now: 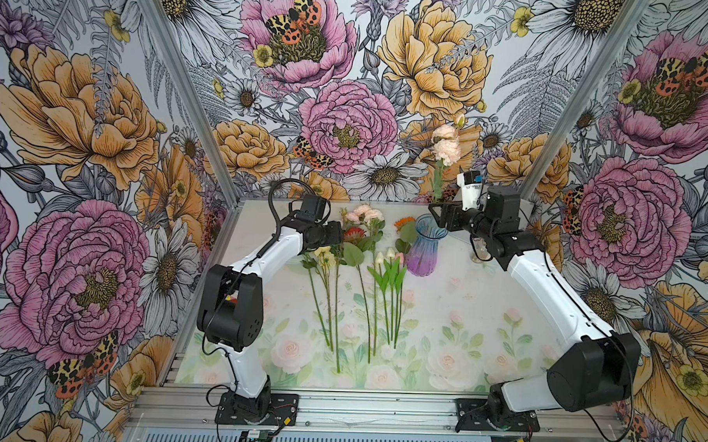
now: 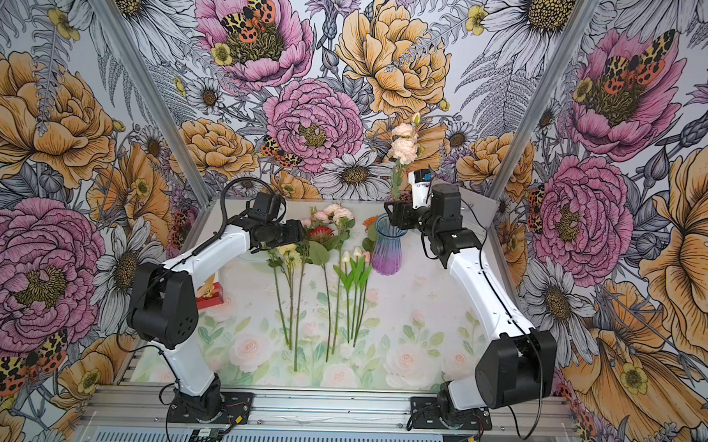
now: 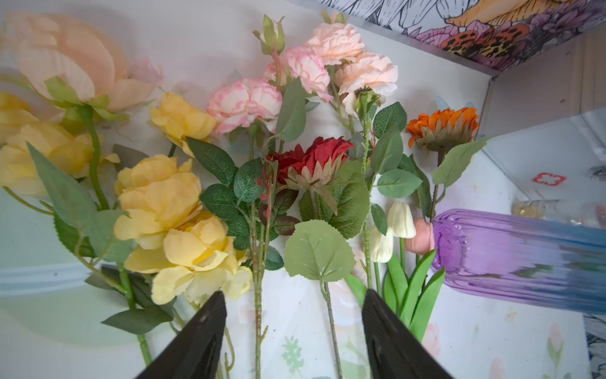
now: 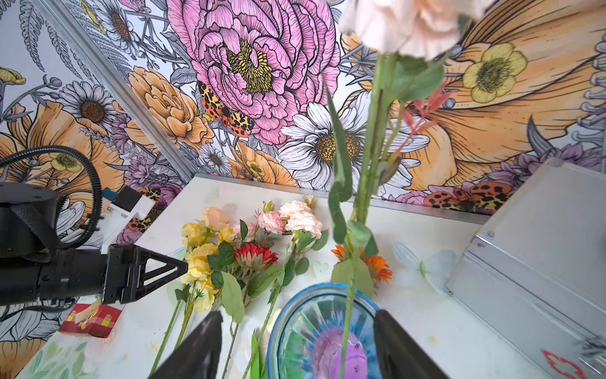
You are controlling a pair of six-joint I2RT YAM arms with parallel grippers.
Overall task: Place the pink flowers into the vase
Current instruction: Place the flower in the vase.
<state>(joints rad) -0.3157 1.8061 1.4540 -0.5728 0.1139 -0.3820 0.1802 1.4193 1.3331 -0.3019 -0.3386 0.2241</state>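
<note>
The vase (image 1: 422,248) (image 2: 388,247) stands at the back of the table, blue at the rim and purple at the base. One stem of the pink flowers (image 1: 446,146) (image 4: 367,164) stands upright with its lower end inside the vase (image 4: 324,334). My right gripper (image 4: 296,313) (image 1: 433,216) hovers just over the rim, open, its jaws wide on either side of that stem without touching it. More pink flowers (image 3: 308,72) (image 1: 364,214) lie on the table, with a pink tulip bud (image 3: 421,236) beside the vase (image 3: 524,256). My left gripper (image 3: 295,293) is open low over their stems.
Yellow flowers (image 3: 164,197), a red flower (image 3: 308,164), an orange flower (image 3: 442,128) and white tulips (image 3: 398,220) lie among the pink ones. A small red box (image 4: 91,320) sits at the left, a metal box (image 4: 541,246) at the back right, a clear jar (image 1: 481,250) under my right arm.
</note>
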